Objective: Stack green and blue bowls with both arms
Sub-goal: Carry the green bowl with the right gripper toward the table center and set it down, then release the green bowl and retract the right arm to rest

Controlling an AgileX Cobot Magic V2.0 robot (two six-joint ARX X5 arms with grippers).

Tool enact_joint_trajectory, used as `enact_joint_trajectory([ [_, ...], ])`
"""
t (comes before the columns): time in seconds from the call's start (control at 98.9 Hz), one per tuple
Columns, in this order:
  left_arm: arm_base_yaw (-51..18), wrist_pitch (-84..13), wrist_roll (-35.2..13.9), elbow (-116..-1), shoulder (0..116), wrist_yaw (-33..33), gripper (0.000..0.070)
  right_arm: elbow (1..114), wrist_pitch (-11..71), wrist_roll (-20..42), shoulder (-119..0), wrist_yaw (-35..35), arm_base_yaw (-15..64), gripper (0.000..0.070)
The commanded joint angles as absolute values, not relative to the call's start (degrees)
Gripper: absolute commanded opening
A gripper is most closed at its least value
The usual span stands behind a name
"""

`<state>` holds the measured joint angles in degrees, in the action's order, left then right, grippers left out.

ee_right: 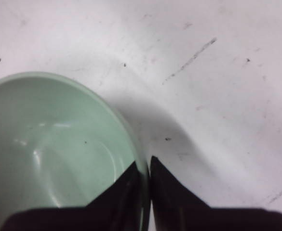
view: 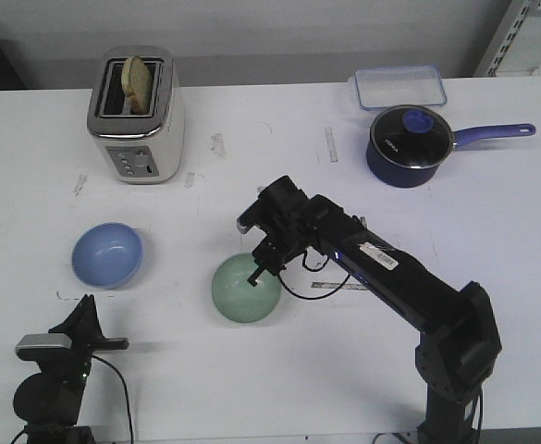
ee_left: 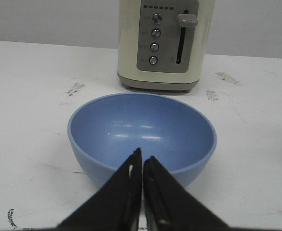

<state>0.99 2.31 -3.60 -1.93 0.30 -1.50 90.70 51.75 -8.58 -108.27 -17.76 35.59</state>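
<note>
Bowls upright on white worktop (view: 252,388): smooth periwinkle-blue bowl (view: 107,254) before closed left fingers (ee_left: 141,166); pale mint-green bowl (view: 245,289), rim pinched by right fingers (ee_right: 144,166), far side partly hidden by arm.

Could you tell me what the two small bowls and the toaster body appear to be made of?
Blue bowl: likely plastic or melamine, with a smooth satin finish; soft highlights inside and a thick, even rim. Green bowl: seemingly the same material, with similar dull sheen; the right pincer is closed on its rim. Toaster: cream glossy casing, possibly painted metal or plastic, with a brushed silver-looking top and control panel.
</note>
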Motion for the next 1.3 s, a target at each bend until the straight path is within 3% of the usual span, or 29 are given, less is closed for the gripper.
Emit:
enact_joint_trajectory([
  [0.0,1.0,2.9,-3.7,-0.7,0.2,-1.5,0.0001,91.8,52.0,-9.3,-109.3,-17.8,36.0,0.0006],
  [0.202,1.0,2.9,-3.7,-0.7,0.2,-1.5,0.0001,91.8,52.1,-9.3,-109.3,-17.9,36.1,0.0035],
  [0.354,1.0,2.9,-3.7,-0.7,0.2,-1.5,0.0001,91.8,52.4,-9.3,-109.2,-18.0,36.1,0.0247],
  [0.556,1.0,2.9,-3.7,-0.7,0.2,-1.5,0.0001,93.1,52.9,-9.3,-108.3,-18.0,36.0,0.0444],
  [0.708,1.0,2.9,-3.7,-0.7,0.2,-1.5,0.0001,98.5,56.6,-9.3,-107.3,-17.9,35.1,0.0469],
  [0.809,1.0,2.9,-3.7,-0.7,0.2,-1.5,0.0001,103.3,59.4,-9.3,-106.4,-17.9,33.7,0.0463],
  [0.87,1.0,2.9,-3.7,-0.7,0.2,-1.5,0.0001,106.1,60.8,-9.2,-105.5,-17.9,32.6,0.0421],
  [0.93,1.0,2.9,-3.7,-0.7,0.2,-1.5,0.0001,108.1,61.2,-9.0,-104.3,-17.8,31.2,0.0306],
  [1.052,1.0,2.9,-3.7,-0.7,0.2,-1.5,0.0001,109.4,60.3,-8.8,-100.6,-17.1,27.9,0.0002],
  [1.294,1.0,2.9,-3.7,-0.7,0.2,-1.5,0.0001,108.4,60.8,-6.9,-94.7,-8.5,19.7,0.0],
])
